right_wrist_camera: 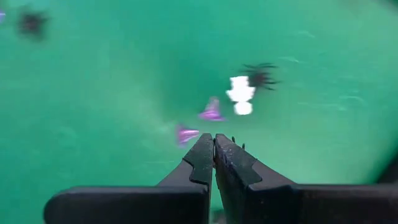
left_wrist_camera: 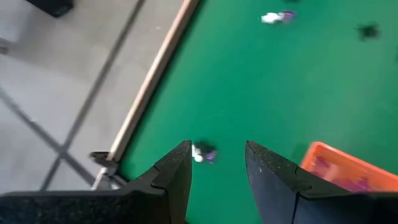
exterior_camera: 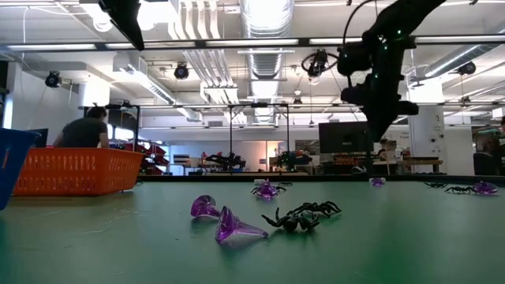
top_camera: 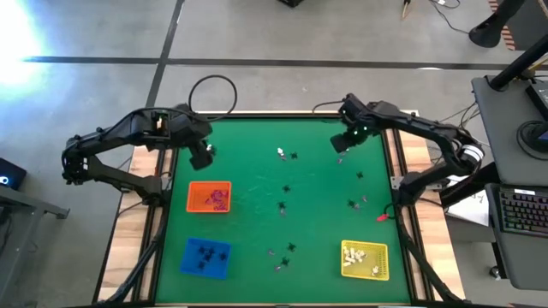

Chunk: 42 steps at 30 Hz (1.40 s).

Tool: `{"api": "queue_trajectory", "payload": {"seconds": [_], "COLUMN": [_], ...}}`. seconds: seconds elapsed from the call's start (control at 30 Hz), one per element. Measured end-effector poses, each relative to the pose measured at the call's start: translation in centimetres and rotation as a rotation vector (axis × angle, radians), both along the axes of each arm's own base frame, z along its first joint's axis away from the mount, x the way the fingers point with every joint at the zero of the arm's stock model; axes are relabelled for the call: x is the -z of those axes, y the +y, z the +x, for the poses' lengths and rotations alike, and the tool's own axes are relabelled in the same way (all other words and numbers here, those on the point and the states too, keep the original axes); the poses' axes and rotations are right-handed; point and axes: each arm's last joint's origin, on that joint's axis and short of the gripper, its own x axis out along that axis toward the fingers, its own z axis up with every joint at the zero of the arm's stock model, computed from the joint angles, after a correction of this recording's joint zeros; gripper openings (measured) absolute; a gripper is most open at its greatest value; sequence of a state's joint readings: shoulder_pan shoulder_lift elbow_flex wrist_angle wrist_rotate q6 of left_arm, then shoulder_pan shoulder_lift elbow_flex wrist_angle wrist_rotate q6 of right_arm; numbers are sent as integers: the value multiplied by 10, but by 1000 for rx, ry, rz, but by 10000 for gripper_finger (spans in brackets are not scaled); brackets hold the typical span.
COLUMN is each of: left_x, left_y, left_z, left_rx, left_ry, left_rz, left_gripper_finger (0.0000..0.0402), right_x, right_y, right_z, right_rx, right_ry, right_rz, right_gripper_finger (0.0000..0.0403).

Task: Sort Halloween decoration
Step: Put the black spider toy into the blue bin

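Tiny white, black and purple Halloween trinkets lie scattered on the green mat (top_camera: pixel 257 171). Among them are a white one (top_camera: pixel 281 153) at the far middle and a black spider (exterior_camera: pixel 304 217) beside purple pieces (exterior_camera: pixel 229 225) near the front. My left gripper (left_wrist_camera: pixel 217 149) hangs open above the mat's far left, just beyond the orange tray (top_camera: pixel 209 197). A white-and-purple trinket (left_wrist_camera: pixel 203 153) lies on the mat below its fingers. My right gripper (right_wrist_camera: pixel 214 146) hangs shut, high over the far right (top_camera: pixel 342 147). Below it lie a white trinket (right_wrist_camera: pixel 240 93), a spider (right_wrist_camera: pixel 260 76) and purple pieces (right_wrist_camera: pixel 212 112). My right gripper points steeply down with its fingers shut together. Thin dark bits (right_wrist_camera: pixel 234 140) show beside its fingertips, and I cannot tell whether a trinket is caught between them.
The orange tray holds purple pieces. The blue tray (top_camera: pixel 205 257) at the near left holds black ones. The yellow tray (top_camera: pixel 365 261) at the near right holds white ones. Wooden borders (top_camera: pixel 137 222) edge the mat. A person (exterior_camera: pixel 83 130) sits in the room beyond.
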<state>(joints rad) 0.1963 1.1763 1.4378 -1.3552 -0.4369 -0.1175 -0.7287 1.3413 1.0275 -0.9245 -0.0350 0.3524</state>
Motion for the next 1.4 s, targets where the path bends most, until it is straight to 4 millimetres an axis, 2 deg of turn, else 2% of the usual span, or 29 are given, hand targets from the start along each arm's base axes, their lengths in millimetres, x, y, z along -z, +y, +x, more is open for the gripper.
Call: {"api": "queue_trajectory", "payload": {"seconds": [0.4, 0.7, 0.87, 1.07, 1.4], "left_x": [5, 9, 27, 52, 69], "left_y": [-8, -21, -31, -41, -44], "left_z": [-5, -15, -30, -42, -57], "left_rx": [98, 180, 184, 228, 240], "left_ry": [34, 43, 46, -89, -274], "left_rz": [-229, -416, -442, -524, -544], "left_gripper_finger": [131, 130, 120, 100, 78], "right_x": [-16, -50, -65, -71, -82], "right_y": [57, 96, 115, 137, 188], "right_z": [45, 85, 110, 145, 217], "right_rx": [-167, -234, -280, -324, -498], "right_ry": [-175, -427, -518, -556, -619], "right_rz": [-41, -80, -80, -69, -63], "right_gripper_finger": [8, 8, 8, 8, 8]}}
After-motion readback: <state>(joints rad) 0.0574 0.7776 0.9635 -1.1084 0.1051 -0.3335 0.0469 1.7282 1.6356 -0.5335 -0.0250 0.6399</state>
